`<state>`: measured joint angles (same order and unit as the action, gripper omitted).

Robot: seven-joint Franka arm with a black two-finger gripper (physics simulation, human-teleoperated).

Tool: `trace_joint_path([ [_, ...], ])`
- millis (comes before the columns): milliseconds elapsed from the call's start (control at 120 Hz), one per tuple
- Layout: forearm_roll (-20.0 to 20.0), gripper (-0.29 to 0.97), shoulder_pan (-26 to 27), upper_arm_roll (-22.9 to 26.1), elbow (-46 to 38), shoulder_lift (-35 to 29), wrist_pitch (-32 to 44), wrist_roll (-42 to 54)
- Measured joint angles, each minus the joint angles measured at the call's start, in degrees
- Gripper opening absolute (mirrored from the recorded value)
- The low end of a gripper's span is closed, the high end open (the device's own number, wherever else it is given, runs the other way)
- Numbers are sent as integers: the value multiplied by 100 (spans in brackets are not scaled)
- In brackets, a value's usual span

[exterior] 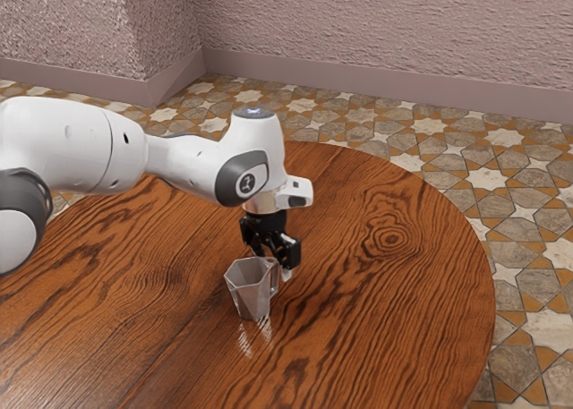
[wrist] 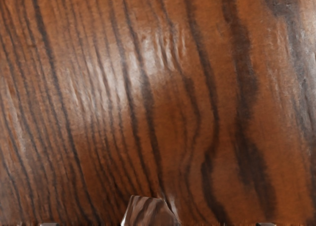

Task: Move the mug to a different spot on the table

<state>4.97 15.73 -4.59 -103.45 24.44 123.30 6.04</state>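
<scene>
One mug (exterior: 251, 288), one table (exterior: 394, 248), fingers (exterior: 285, 248) spread above

A round wooden tabletop (exterior: 394, 275) is spreading out under my pincer (exterior: 276, 261), its dark grain catching a soft sheen of light. Beyond my pincer, a star-patterned tile floor (exterior: 448, 140) is running to rough pinkish walls (exterior: 376, 24) edged by a plain baseboard (exterior: 358, 76).

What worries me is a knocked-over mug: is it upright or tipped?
Upright. In the exterior view the mug has its open mouth facing up and its narrower base down on the table.
</scene>
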Motion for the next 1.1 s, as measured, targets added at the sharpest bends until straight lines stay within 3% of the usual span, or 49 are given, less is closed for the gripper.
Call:
trace_joint_path([
  [500, -85, 22, -60, -7, 43, 71, -97, -4],
  [708, -225, 19, -61, -6, 57, 71, -259, -32],
  [817, -399, 13, -61, -8, 313, 139, -511, -57],
  [1100, -551, 11, -212, 0, 646, 263, -1272, -373],
])
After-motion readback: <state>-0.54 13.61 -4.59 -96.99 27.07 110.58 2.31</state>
